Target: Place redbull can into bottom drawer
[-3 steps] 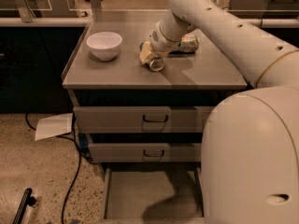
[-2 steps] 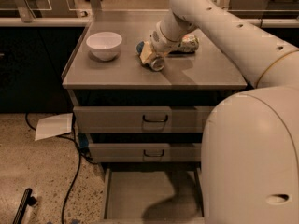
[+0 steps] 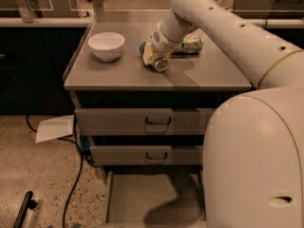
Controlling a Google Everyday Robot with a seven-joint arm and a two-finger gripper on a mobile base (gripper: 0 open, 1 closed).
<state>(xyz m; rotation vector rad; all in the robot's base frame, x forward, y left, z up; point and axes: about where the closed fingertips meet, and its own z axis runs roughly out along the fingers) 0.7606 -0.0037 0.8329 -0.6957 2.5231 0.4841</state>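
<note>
Tool (image 3: 152, 57) at redbull can (image 3: 160, 64) on grey cabinet top (image 3: 118, 75); speckled floor (image 3: 38, 175).

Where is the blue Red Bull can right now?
The redbull can lies on the cabinet top, to the right of the white bowl, at the gripper, with the green can just behind.

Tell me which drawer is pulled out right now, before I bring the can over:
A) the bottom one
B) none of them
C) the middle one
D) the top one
A: the bottom drawer is pulled out and shows its flat grey inside, while the top drawer and middle drawer are shut. The gripper is up on the cabinet top, at the redbull can.
</note>
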